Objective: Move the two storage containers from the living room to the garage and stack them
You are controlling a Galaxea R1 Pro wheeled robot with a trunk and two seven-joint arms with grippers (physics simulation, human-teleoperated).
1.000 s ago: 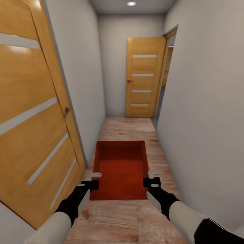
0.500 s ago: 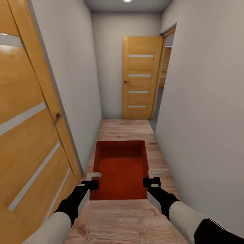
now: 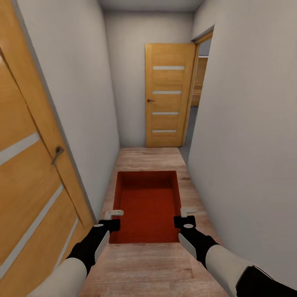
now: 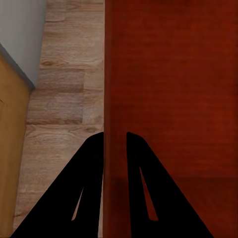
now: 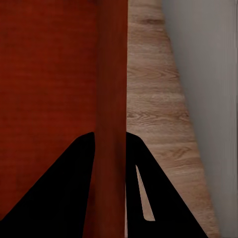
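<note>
The near door on the left has slid further past since a moment ago, so the robot is rolling down the hall. The left gripper pinches the container by its left wall, the right gripper its right wall. Wrist views show each wall between closed fingers

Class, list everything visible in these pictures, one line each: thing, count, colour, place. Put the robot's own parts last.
Orange-red rectangular storage container: one, held between both hands above the floor.
Light wood plank floor: one, along the corridor.
Pale grey walls: both sides and far end.
Wooden doors with pale stripes: two, one near on the left, one at the far end.
Left hand: black, shut on the container's left wall.
Right hand: black, shut on its right wall.
</note>
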